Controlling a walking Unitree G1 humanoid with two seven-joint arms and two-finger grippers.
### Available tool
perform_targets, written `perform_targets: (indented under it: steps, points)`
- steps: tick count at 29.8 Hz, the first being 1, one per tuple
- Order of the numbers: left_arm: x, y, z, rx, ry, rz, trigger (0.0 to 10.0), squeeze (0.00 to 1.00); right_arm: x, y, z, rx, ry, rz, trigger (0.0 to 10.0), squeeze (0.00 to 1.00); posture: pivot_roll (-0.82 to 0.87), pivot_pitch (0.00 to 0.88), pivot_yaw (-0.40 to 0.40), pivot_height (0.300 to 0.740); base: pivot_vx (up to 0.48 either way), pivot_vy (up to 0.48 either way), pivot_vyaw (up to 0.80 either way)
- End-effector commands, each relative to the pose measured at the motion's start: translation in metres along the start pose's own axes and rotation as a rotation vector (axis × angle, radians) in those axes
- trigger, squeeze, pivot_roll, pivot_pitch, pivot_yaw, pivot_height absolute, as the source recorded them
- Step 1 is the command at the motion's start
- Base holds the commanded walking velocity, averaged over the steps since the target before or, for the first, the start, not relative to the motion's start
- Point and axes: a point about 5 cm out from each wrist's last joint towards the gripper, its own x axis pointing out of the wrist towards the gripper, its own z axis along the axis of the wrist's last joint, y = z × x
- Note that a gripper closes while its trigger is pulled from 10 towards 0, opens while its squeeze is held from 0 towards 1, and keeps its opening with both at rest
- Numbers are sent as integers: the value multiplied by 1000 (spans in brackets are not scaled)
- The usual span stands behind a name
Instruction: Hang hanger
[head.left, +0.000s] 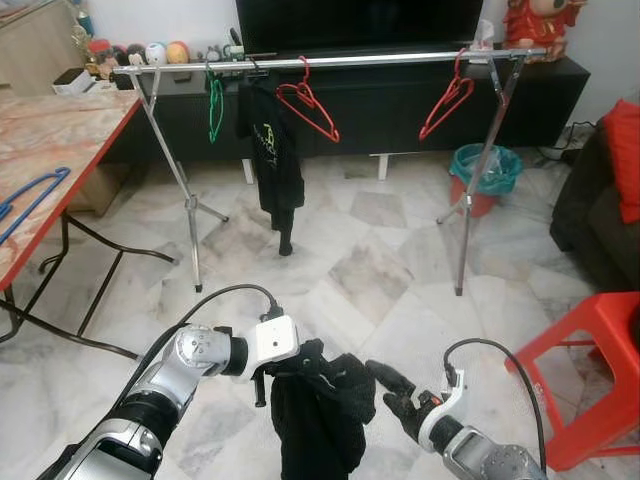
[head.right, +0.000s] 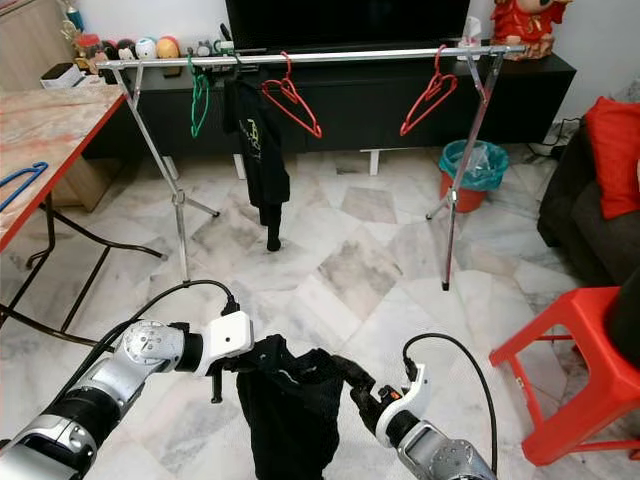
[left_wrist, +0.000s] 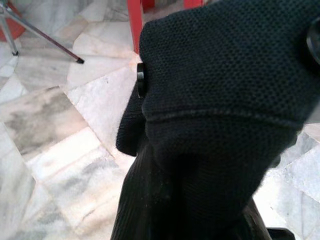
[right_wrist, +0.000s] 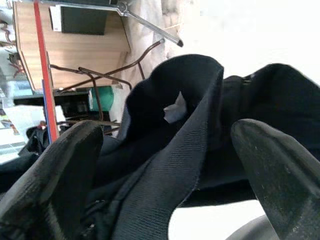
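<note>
A black garment (head.left: 320, 405) hangs low in front of me from my left gripper (head.left: 290, 368), which is shut on its top and buried in the cloth (left_wrist: 215, 100). My right gripper (head.left: 396, 392) is at the garment's right edge. Its fingers (right_wrist: 50, 175) are open, with the collar and a white label (right_wrist: 175, 108) lying between them. Across the room a silver clothes rail (head.left: 330, 61) carries a green hanger (head.left: 215, 105), two red hangers (head.left: 306, 106) (head.left: 447, 100) and a hung black shirt (head.left: 272, 155). A blue hanger (head.left: 30, 200) lies on the table at left.
A marble-topped table (head.left: 60, 150) with dark legs stands on my left. A red stool (head.left: 590, 370) is close on my right, with a dark sofa (head.left: 590, 215) behind it. A teal bin (head.left: 485, 175) sits by the rail's right leg. A black TV cabinet (head.left: 400, 100) backs the rail.
</note>
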Motion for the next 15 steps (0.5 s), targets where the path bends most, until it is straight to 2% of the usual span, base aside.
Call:
perform_targets:
  steps: [1, 5, 11, 15]
  points:
    - [-2, 7, 8, 22, -25, 17, 10000, 0, 2, 2, -2, -42, 8, 6, 10000, 0, -58, 0, 35, 740, 0, 0, 0]
    - [-2, 6, 9, 20, -27, 12, 10000, 0, 3, 1, -2, -74, 10, -9, 10000, 0, -57, 0, 31, 740, 0, 0, 0]
    - [-2, 6, 9, 18, -33, 11, 10000, 0, 3, 1, -3, -30, 23, -13, 10000, 0, -56, 0, 28, 740, 0, 0, 0]
    - [-3, 8, 12, 26, -41, 16, 10000, 0, 1, 1, -1, 33, 7, 17, 10000, 0, -54, 0, 21, 740, 0, 0, 0]
